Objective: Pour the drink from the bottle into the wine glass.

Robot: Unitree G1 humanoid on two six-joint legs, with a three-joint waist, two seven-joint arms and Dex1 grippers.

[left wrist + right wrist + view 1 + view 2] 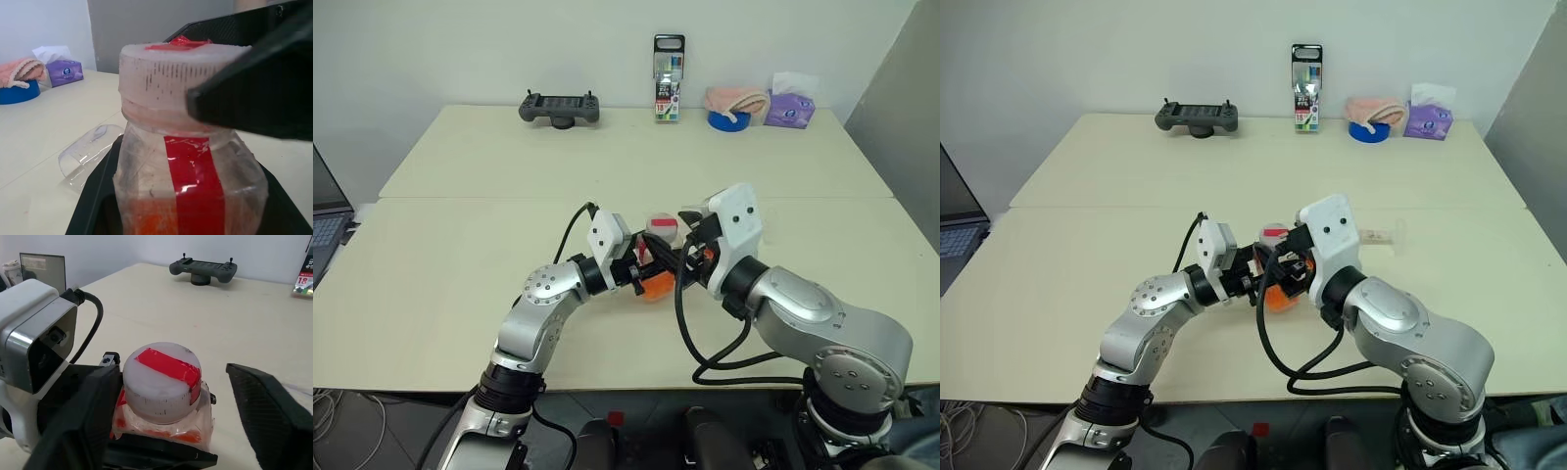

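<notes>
Bottle (164, 404), red-taped, white-capped, holds orange drink (146, 218).

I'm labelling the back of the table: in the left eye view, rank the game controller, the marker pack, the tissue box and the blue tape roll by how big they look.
1. Game controller, widest.
2. Marker pack, tallest and narrow; close to the controller in area, so that order is unsure.
3. Tissue box.
4. Blue tape roll, partly under a pink cloth.

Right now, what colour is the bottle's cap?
White, with a red strip across the cap; the right wrist view shows it best.
</notes>
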